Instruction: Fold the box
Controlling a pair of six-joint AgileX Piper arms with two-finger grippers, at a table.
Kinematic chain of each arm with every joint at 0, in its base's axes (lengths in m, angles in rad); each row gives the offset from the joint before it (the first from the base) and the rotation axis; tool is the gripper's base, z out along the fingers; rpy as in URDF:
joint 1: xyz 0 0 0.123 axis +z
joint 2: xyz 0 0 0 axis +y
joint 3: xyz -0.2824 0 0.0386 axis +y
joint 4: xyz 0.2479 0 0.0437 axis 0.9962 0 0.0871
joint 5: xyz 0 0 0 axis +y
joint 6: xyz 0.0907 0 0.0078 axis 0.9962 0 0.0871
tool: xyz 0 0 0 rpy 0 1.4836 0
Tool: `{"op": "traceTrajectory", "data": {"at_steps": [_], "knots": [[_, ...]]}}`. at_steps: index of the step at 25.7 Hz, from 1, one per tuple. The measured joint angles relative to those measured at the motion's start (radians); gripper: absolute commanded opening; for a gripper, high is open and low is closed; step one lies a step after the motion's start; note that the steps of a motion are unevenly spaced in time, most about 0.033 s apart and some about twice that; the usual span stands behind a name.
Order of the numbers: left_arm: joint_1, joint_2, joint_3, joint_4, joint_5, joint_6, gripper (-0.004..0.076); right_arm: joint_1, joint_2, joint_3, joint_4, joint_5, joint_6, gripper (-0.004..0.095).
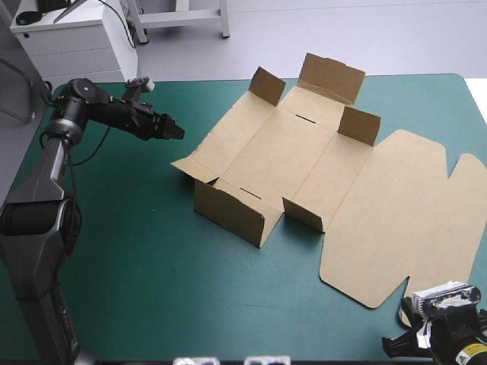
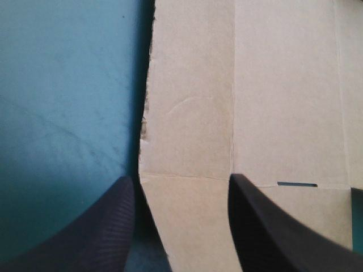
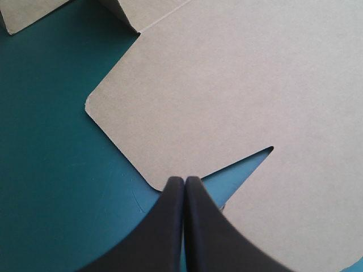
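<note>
The brown box (image 1: 281, 152) lies mid-table as a cut sheet. Its near wall (image 1: 228, 209) and several small far flaps (image 1: 359, 124) stand raised, and the wide lid (image 1: 403, 220) lies flat toward the right. My left gripper (image 1: 173, 131) hovers at the box's left side flap (image 2: 187, 130). In the left wrist view that gripper (image 2: 181, 180) is open, with the flap's edge below the gap between its fingers. My right gripper (image 3: 184, 179) is shut, its tip at the lid's near edge beside a notch (image 3: 249, 161), with nothing held.
Bare teal-green cover (image 1: 152, 266) spreads across the near left of the table. A white cabinet (image 1: 76, 38) stands beyond the far left corner. The lid reaches close to the table's right edge (image 1: 479, 114).
</note>
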Motion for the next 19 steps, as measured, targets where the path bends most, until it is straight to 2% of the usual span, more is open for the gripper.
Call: {"op": "traceTrajectory", "data": {"at_steps": [7,14,19], "knots": [[0.0,0.121,-0.05,-0.047,-0.007,0.004,0.0503,0.0,0.0,0.0,0.0,0.0,0.0,-0.0019],[-0.006,0.168,-0.051,-0.05,-0.011,0.02,0.0505,0.0,0.0,0.0,0.0,0.0,0.0,-0.0019],[-0.068,0.183,-0.053,-0.039,-0.014,0.031,0.0504,0.0,0.0,0.0,0.0,0.0,0.0,-0.0019]]}}
